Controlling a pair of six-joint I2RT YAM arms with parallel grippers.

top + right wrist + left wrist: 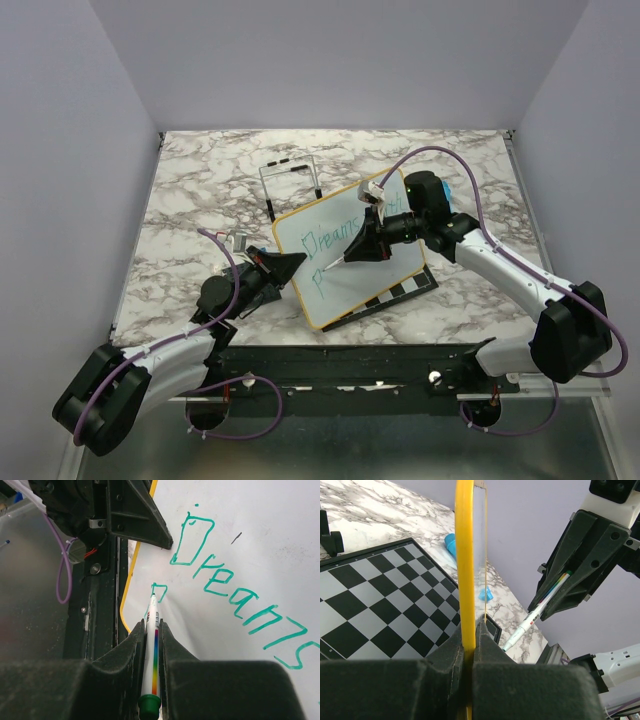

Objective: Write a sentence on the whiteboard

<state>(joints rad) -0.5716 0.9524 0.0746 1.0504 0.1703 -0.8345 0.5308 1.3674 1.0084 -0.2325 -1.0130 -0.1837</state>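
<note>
The whiteboard [345,288], white with a yellow frame, stands tilted over the chessboard [402,289]. My left gripper [288,265] is shut on its left frame edge, and the left wrist view shows the yellow frame [465,555] edge-on between that gripper's [470,630] jaws. My right gripper [352,248] is shut on a white marker [153,630] with a rainbow stripe. The marker's tip touches the whiteboard [240,535] at a part-drawn teal letter. The sentence [235,582] reads "Dreams" on the top line. The marker [532,617] also shows in the left wrist view.
The black-and-white chessboard [380,595] lies flat on the marble table [200,190] under the whiteboard. A silver-grey wire stand [290,178] with black ends stands behind the whiteboard. Two small blue pieces [451,545] [486,594] lie on the table past the chessboard.
</note>
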